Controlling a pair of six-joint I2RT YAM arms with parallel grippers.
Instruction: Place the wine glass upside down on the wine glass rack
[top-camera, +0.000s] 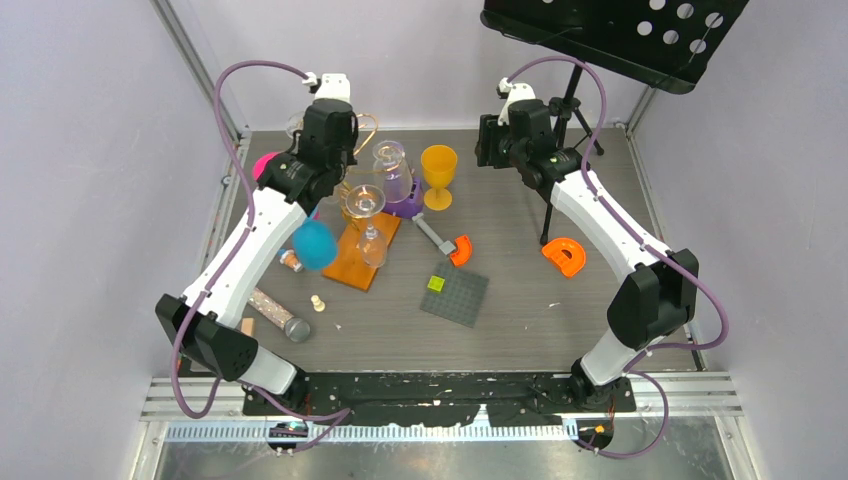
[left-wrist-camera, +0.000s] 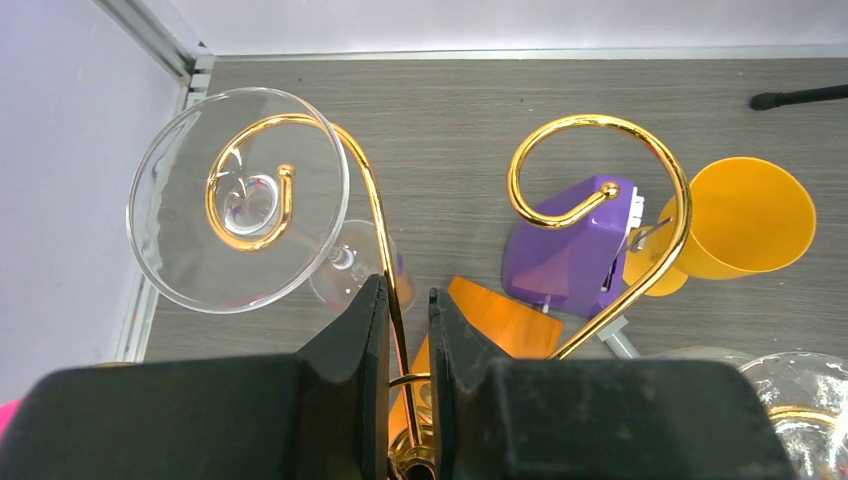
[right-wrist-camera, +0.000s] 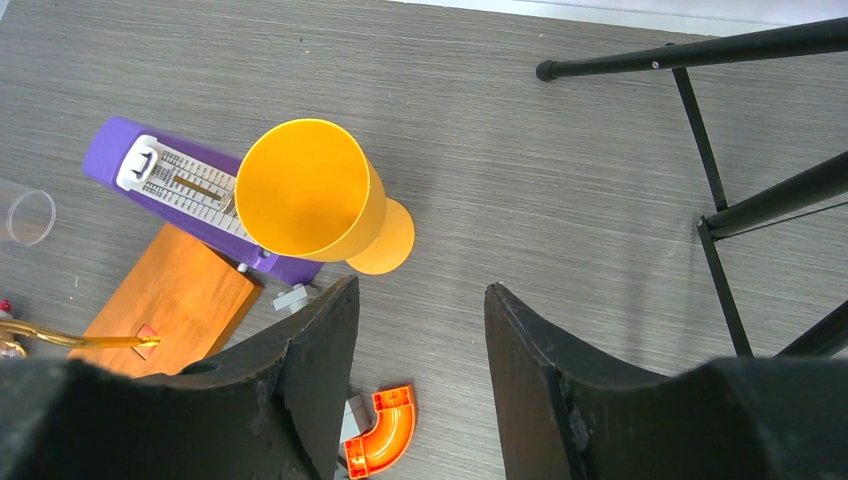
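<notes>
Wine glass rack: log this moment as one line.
wine glass: hanging upside down on wine glass rack scroll | left gripper: jaws narrow around rack wire, grip unclear | right gripper: open, empty

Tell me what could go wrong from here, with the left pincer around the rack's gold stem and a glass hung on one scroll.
One: the left pincer closely straddles the stem of the wine glass rack; backing off crooked could snag the wire and tip it over. Two: the wine glass hangs upside down from one scroll by its foot alone, so a jolt might slide it off.
</notes>
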